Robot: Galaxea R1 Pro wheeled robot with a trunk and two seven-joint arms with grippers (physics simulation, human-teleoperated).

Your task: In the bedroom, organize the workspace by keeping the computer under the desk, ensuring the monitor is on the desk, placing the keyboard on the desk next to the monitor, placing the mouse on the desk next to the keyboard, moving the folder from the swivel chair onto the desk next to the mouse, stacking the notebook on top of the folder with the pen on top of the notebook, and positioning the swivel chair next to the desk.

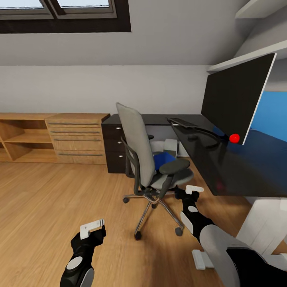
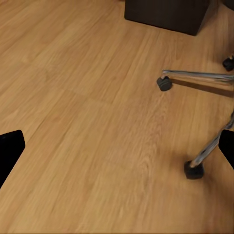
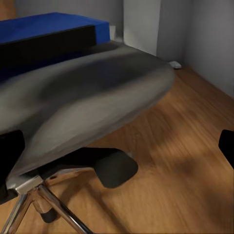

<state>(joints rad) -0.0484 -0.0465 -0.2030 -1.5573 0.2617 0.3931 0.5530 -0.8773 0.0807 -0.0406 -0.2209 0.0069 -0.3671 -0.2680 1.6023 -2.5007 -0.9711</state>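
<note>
The folder (image 1: 163, 160) lies on the chair (image 1: 149, 159) seat at frame centre, partly hidden behind the near armrest (image 1: 174, 166). The right hand (image 1: 190, 193) hangs just below that armrest, by the seat's front edge, fingers spread and empty. The left hand (image 1: 92, 228), lower left over the floor (image 1: 48, 199), is likewise released and empty.

Procedure, as judged: raise the right hand above the armrest, approach the folder flat, and grip its exposed edge. The armrest obstructs a direct reach, and the chair may roll on its castors if pushed.

The desk (image 1: 239, 163) at right carries the monitor (image 1: 235, 97) and, apparently, the keyboard (image 1: 182, 121). A wooden shelf unit (image 1: 52, 137) stands at left.
</note>
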